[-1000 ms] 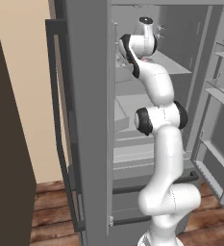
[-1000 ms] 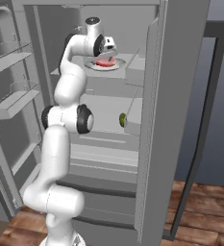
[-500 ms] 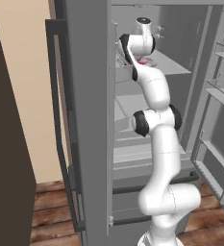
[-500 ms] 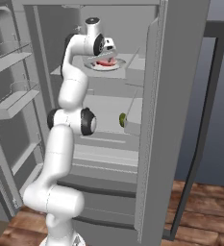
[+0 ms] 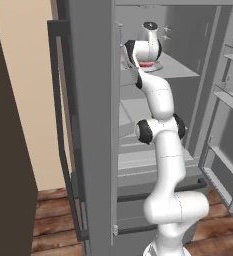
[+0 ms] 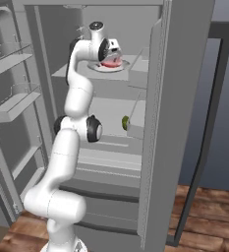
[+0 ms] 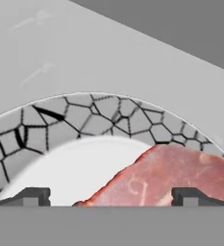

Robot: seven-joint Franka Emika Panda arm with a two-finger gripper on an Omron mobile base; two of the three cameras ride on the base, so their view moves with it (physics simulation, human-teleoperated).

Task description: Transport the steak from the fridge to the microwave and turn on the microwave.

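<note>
The steak (image 7: pixel 173 172) is a red-pink slab lying on a white plate with a cracked-mosaic rim (image 7: pixel 108 115), on the top shelf inside the open fridge (image 5: pixel 93 125). My gripper (image 7: pixel 112 197) hangs just above the plate, open, with its fingertips (image 7: pixel 36 196) standing wide apart on either side of the steak's near edge and nothing between them. From the base, the steak (image 6: pixel 111 63) shows red right under the gripper (image 6: pixel 111 55), and again as the steak (image 5: pixel 147 64) below the white hand. The microwave is out of view.
A small green pickle (image 6: pixel 125 122) lies on the shelf below, by the inner wall. The open door's shelves (image 6: pixel 17 98) stand to the arm's left. A long dark handle (image 5: pixel 58 110) runs down the other open door. Drawers sit low in the fridge.
The hand has edged a little lower and closer over the plate and steak. The jaws have stayed open.
</note>
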